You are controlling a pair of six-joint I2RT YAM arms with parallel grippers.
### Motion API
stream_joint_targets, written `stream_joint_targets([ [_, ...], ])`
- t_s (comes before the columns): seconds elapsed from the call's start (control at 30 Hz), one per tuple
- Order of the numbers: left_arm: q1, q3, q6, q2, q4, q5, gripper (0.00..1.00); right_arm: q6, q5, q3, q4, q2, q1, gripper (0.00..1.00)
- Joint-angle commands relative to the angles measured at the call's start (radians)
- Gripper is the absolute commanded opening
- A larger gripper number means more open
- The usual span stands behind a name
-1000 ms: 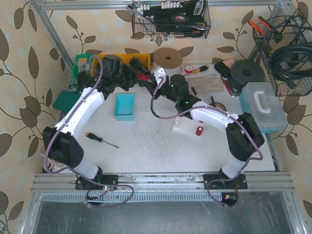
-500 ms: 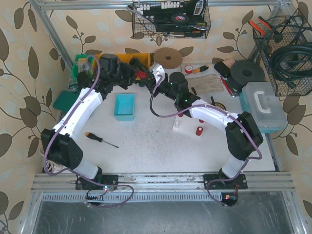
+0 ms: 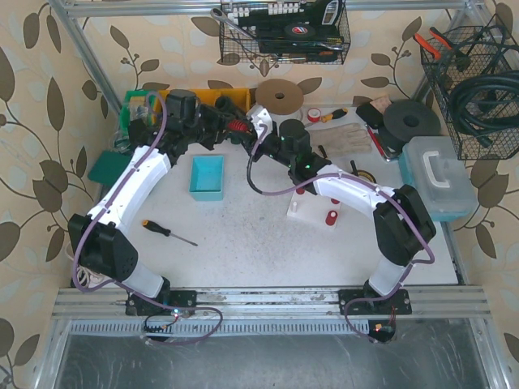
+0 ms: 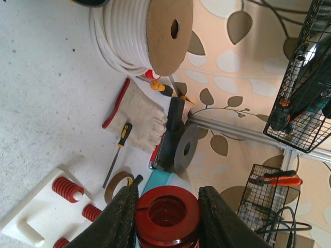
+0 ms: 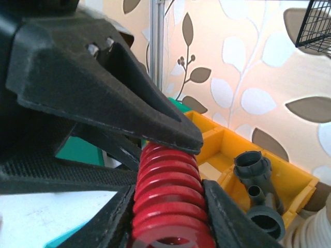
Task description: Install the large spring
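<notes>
Two grippers meet on one part: the large spring (image 5: 168, 206), a glossy red coil of thick, flat-sided wire, raised above the far middle of the speckled white table (image 3: 243, 235). We see the left gripper (image 4: 168, 192) clamped on it, with matte black, finely pebbled fingers (image 4: 124, 217) pressed against opposite sides of the coil and its round open end facing that wrist camera. The right gripper (image 5: 166, 199) is closed on the same coil at the other end, so both tools hold it at once. Behind them a yellow plastic bin (image 5: 289, 178), divided into compartments, holds grey pipe fittings (image 5: 253, 170) with round sockets. An open teal tray (image 3: 207, 177), rectangular and smooth, sits near the left arm. On the right a white block (image 4: 31, 219) carries small red springs (image 4: 66, 188) standing upright. Near it lie a cloth glove (image 4: 137, 116) with red trim and a cardboard-sided spool (image 4: 139, 33) wound with white tubing. A wire basket (image 3: 478, 89) on the right wall holds coiled black hose.
</notes>
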Motion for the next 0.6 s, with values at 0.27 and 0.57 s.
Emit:
stream_joint_targets([
  [0.27, 0.020, -0.006, 0.025, -0.068, -0.002, 0.053, 0.16, -0.034, 0.006, 0.011, -0.033, -0.020, 0.007, 0.00],
  [0.57, 0.080, 0.003, 0.334, -0.135, -0.192, -0.079, 0.72, -0.018, 0.118, -0.012, -0.528, -0.179, 0.003, 0.00],
])
